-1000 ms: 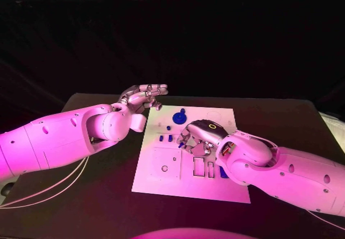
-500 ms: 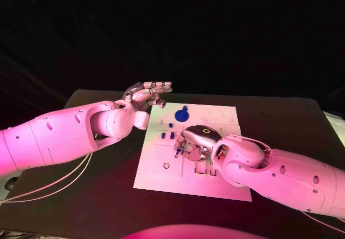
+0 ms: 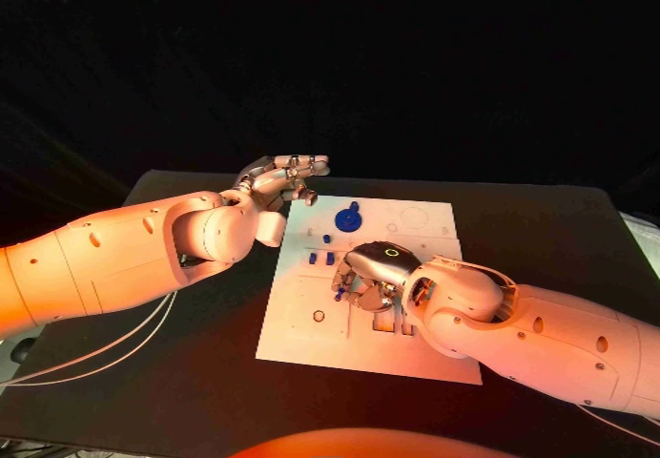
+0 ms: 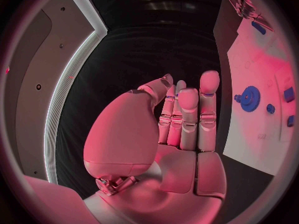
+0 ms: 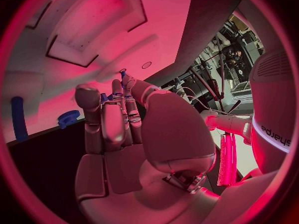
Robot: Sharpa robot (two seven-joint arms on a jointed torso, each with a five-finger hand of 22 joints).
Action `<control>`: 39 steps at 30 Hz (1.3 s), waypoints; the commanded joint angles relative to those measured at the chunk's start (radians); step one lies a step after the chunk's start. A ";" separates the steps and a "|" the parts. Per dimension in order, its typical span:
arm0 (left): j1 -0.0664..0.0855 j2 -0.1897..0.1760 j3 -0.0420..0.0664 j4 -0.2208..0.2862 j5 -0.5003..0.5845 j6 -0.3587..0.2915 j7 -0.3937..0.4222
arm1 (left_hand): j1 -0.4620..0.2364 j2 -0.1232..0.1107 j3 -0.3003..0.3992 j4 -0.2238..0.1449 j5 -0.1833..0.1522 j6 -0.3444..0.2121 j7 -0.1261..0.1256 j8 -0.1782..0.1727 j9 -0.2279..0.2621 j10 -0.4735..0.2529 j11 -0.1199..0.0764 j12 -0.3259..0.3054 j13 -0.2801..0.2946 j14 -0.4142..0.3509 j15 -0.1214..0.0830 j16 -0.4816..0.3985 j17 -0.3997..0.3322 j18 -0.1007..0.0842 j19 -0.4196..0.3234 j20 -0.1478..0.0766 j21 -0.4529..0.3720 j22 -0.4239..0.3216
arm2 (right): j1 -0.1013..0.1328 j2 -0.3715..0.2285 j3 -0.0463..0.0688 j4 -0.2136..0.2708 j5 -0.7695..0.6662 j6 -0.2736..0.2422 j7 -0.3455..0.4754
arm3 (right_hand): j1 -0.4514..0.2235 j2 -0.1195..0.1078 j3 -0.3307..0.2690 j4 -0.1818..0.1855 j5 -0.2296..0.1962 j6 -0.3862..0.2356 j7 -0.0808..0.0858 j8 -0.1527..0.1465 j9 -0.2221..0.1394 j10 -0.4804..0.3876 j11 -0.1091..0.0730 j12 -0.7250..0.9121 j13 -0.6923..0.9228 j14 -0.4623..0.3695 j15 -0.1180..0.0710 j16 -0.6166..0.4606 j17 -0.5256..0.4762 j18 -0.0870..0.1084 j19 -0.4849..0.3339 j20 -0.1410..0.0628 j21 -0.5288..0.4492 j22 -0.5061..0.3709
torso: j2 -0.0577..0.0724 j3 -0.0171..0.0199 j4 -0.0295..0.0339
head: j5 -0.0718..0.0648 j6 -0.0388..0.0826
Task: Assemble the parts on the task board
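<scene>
head view: task board [image 3: 310, 336], white plate mid-table. right hand [image 3: 369, 275] low over the board's middle, fingers curled down; a small blue part [image 3: 340, 269] shows at its fingertips. compared with a second ago the hand has shifted slightly toward the board's left side and sits lower; the part has gone with it. left hand [image 3: 282, 178] raised off the board's far-left corner, fingers together and lightly bent, holding nothing; barely moved. blue gear [image 3: 349, 220] stands at the board's far end, three small blue pegs [image 3: 320, 258] just nearer; none of these has moved.

left wrist view: left hand [image 4: 181, 119] flat, fingers side by side and nearly straight, empty. gear [image 4: 249, 98] and further blue parts on the board beyond it, well apart from the fingers.

right wrist view: right hand [image 5: 121, 119] with fingers pressed close together, a blue part [image 5: 124, 77] pinched at their tips, just off the board surface near a small round hole [image 5: 146, 64]. a blue rod [image 5: 19, 118] and the blue gear [image 5: 69, 117] lie near the board's edge.

judgement: the part is being brought to a seat; insertion not yet done; most of the assembly remains.
</scene>
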 commanded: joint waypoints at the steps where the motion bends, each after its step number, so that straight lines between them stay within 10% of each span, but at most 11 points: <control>1: 0.000 0.002 0.001 0.000 0.004 0.018 0.001 | -0.004 0.008 -0.005 0.000 0.002 -0.006 0.000 0.005 -0.001 -0.006 0.000 0.005 0.001 -0.009 -0.001 -0.006 -0.001 0.018 -0.007 0.001 -0.007 -0.001 | -0.001 0.001 0.000 0.002 -0.016 0.034 0.003 | 0.001 0.012 0.007 0.000 0.006 0.000 0.005 -0.001 0.001 0.001 -0.003 -0.003 0.001 0.039 -0.003 0.003 0.000 -0.012 -0.003 0.003 -0.001 0.000 | 0.000 -0.0004 0.0006 | -0.001 -0.004; 27: 0.001 0.000 0.001 0.002 -0.002 0.018 -0.001 | -0.004 0.008 -0.005 0.000 0.002 -0.006 0.000 0.005 -0.001 -0.006 0.000 0.005 0.001 -0.009 -0.001 -0.006 -0.001 0.018 -0.007 0.001 -0.007 -0.001 | -0.002 0.029 -0.009 -0.011 -0.094 0.103 -0.078 | -0.011 0.005 0.003 0.002 0.006 -0.003 0.006 -0.003 0.002 -0.003 -0.001 -0.010 -0.004 0.040 -0.001 0.007 0.003 -0.012 -0.005 0.005 0.000 0.000 | 0.000 -0.0010 -0.0001 | 0.001 -0.010; 32: 0.001 0.000 0.001 0.003 -0.002 0.018 -0.002 | -0.004 0.008 -0.005 0.000 0.002 -0.006 0.000 0.005 -0.001 -0.006 0.000 0.005 0.001 -0.009 -0.001 -0.006 -0.001 0.018 -0.007 0.001 -0.007 -0.001 | -0.002 0.029 -0.011 -0.016 -0.090 0.082 -0.075 | -0.056 -0.039 -0.013 0.012 0.007 -0.115 0.048 -0.050 -0.025 -0.149 0.042 -0.035 -0.039 0.024 0.036 -0.033 -0.050 0.002 -0.058 0.030 -0.059 -0.098 | -0.001 -0.0014 -0.0004 | 0.001 -0.011; 39: 0.001 -0.001 0.001 0.002 -0.002 0.018 -0.004 | -0.004 0.008 -0.005 0.000 0.002 -0.006 0.000 0.005 -0.001 -0.006 0.000 0.005 0.001 -0.009 -0.001 -0.006 -0.001 0.018 -0.007 0.001 -0.007 -0.001 | -0.002 0.022 -0.012 -0.013 -0.071 0.014 -0.054 | -0.067 -0.062 -0.066 0.012 0.012 -0.180 0.053 -0.047 -0.030 -0.237 0.055 -0.024 -0.035 0.012 0.045 -0.067 -0.095 0.017 -0.094 0.047 -0.111 -0.172 | -0.001 -0.0005 0.0000 | 0.000 -0.011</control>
